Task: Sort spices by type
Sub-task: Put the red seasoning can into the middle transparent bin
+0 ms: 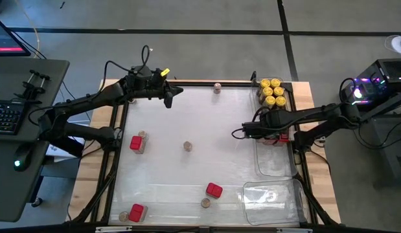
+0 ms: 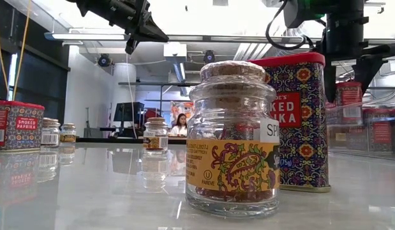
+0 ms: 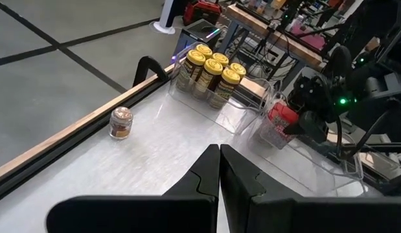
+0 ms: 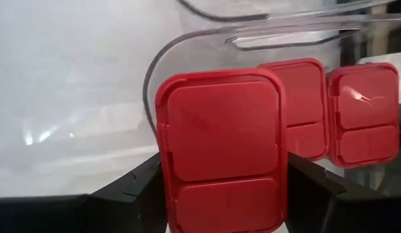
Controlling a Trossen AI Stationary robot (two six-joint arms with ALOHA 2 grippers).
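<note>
While right fingers (image 4: 223,188) grip red tin (image 4: 221,152), left fingers (image 3: 219,169) clenched above glossy table (image 1: 187,175).

Jars (image 1: 273,91) sit in tray (image 1: 282,105), apparently behind tins (image 1: 282,136).

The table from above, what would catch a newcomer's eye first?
The cluster of yellow-lidded jars in the clear tray at the table's far right corner stands out. Just below it, the right gripper holds a red tin over the next tray, beside two tins already there. Other red tins and small cork-topped jars lie scattered, while the left gripper hovers shut.
</note>
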